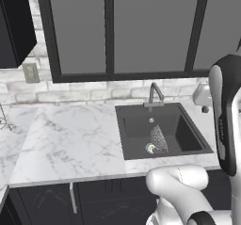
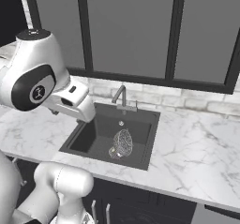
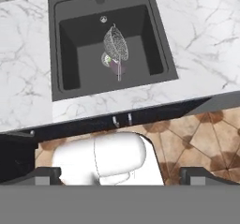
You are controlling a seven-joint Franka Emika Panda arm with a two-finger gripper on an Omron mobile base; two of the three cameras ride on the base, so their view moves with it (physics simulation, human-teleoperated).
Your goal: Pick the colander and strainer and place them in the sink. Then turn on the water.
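The speckled mesh strainer point(image 3: 116, 44) stands tilted on its rim in the dark grey sink point(image 3: 63, 54), its thin wire handle pointing toward the front wall. It also shows in the left base view, strainer point(image 1: 158, 138), and in the right base view, strainer point(image 2: 123, 142). The colander is in the sink beside the strainer. The gooseneck faucet point(image 1: 154, 94) rises at the sink's rear edge, and the water is out of view. My gripper point(image 3: 120, 174) is open and empty, high above the counter's front edge, looking down into the basin. My white hand point(image 2: 76, 101) hangs over the sink's left side.
White marble counter point(image 1: 70, 144) stretches on both sides of the sink. Dark cabinet doors point(image 1: 99, 200) run below it, and a window sits behind. A wall outlet point(image 1: 30, 72) and a dark upper cabinet point(image 1: 14, 26) are at the left. My arm's elbow point(image 1: 179, 179) juts out in front of the counter.
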